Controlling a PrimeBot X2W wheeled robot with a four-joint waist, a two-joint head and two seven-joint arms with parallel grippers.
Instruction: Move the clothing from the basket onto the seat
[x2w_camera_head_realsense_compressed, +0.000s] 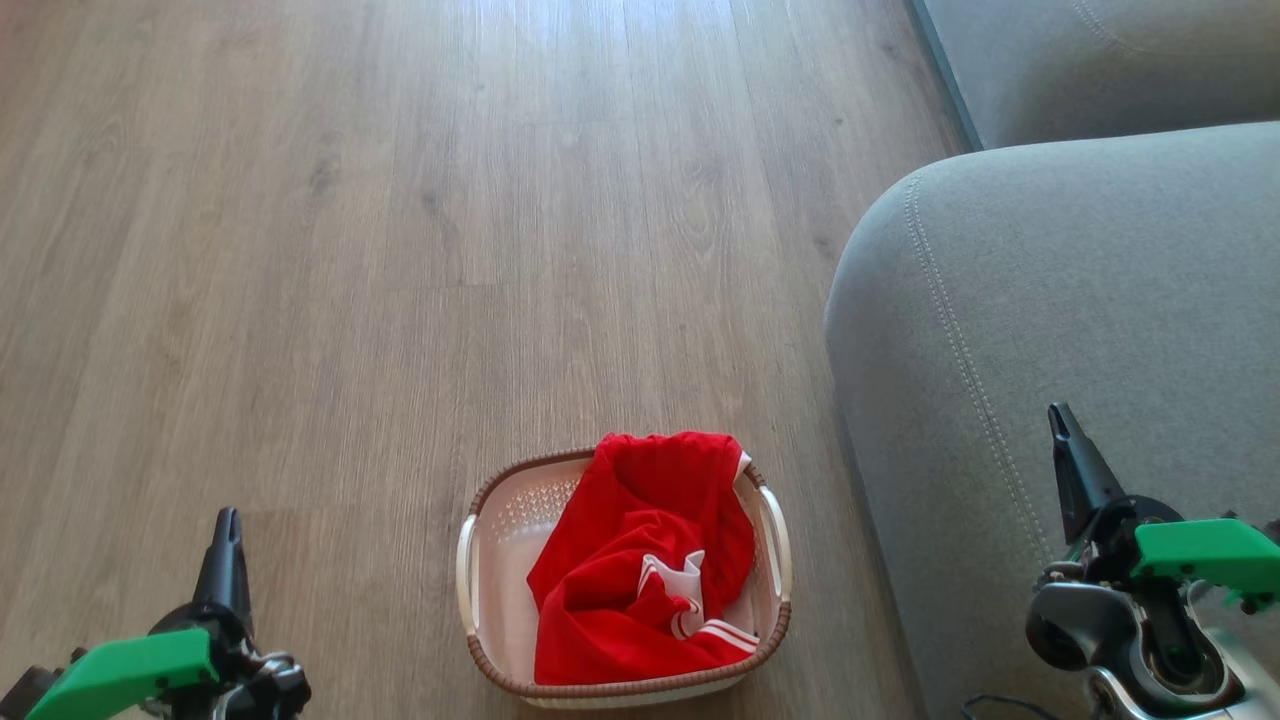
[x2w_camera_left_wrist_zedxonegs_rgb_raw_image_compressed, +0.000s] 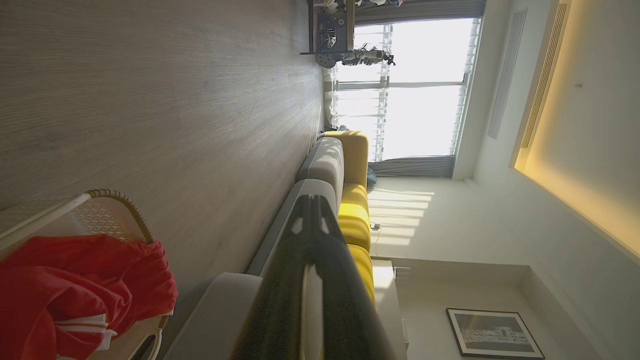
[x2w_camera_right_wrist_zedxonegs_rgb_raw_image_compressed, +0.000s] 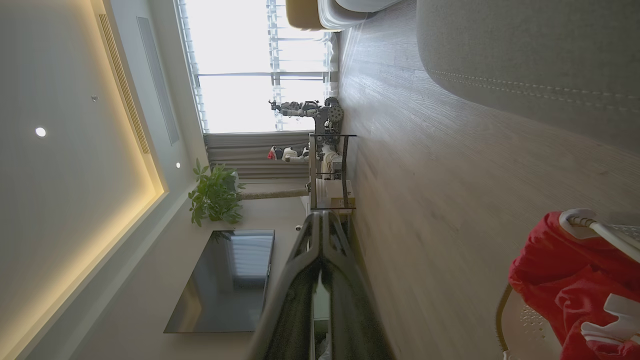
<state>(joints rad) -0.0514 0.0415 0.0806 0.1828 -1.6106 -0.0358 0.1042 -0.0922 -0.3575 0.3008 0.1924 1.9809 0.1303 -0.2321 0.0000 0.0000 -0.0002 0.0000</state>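
The basket stands on the wooden floor, low in the middle of the head view, between the two arms. The red clothing lies crumpled inside it, mostly on the side toward the seat, and one fold hangs over the far rim. White trim with thin stripes shows near the front of the pile. The left part of the basket's bottom is bare. The grey seat is on the robot's right, just beside the basket but not touching it, and a stitched seam runs along its rounded edge. The left end effector is at the lower left above the floor, apart from the basket; it is closed narrow and holds nothing. In the left wrist view its fingers lie pressed together. The right end effector is at the lower right in front of the seat, also closed narrow and holding nothing. In the right wrist view its fingers meet at the tips.
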